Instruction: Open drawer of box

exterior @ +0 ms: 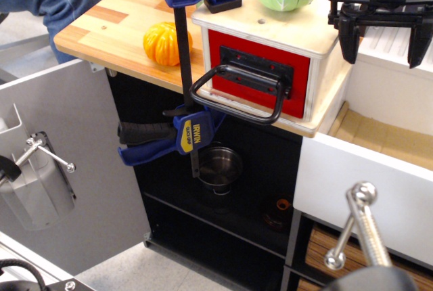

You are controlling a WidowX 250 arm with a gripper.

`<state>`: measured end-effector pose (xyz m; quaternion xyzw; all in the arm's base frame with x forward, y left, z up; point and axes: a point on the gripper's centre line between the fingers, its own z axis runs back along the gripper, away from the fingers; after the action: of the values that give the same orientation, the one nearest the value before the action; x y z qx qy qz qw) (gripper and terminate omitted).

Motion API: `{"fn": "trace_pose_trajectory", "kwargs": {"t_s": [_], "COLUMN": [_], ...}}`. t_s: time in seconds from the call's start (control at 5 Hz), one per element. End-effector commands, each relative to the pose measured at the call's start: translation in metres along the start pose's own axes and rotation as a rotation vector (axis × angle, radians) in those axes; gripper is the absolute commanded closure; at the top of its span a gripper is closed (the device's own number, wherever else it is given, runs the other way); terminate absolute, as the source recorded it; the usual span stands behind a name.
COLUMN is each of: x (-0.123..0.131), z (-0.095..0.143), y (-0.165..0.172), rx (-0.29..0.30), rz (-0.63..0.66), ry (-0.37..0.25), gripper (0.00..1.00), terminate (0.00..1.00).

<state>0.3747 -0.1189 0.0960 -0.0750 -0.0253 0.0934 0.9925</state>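
Black gripper [383, 39] is seen spread wide, holding nothing, up right of the cream plywood box [308, 30]. Glossy red-fronted drawer [257, 71] with black loop handle [238, 95] is seated flush, box clamped at counter edge by blue bar clamp [184, 68].

Left of my fingers is a light wooden tabletop [111, 30] made of joined strips in pale and orange-brown tones. A cream plywood box [298, 34] sits on it at the front right corner, its red drawer [260, 68] facing the front edge. An orange pumpkin [162, 42] rests on the wood just left of the box, near the front edge. A blue bar clamp [184, 68] grips the front edge between pumpkin and box, its upper jaw on the box top.
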Motion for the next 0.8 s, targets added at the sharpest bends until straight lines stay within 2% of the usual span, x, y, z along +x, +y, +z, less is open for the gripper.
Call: {"fn": "trace_pose_trajectory", "kwargs": {"t_s": [0.0, 0.2, 0.4, 0.6], "x": [0.000, -0.042, -0.075, -0.090], "z": [0.000, -0.001, 0.009, 0.021], "y": [0.000, 0.011, 0.026, 0.050], "rx": [0.000, -0.013, -0.035, -0.052], "rz": [0.000, -0.076, -0.129, -0.183], "ry": [0.000, 0.009, 0.055, 0.023], "gripper": [0.00, 0.00, 0.00, 0.00], "terminate": [0.00, 0.00, 0.00, 0.00]}}
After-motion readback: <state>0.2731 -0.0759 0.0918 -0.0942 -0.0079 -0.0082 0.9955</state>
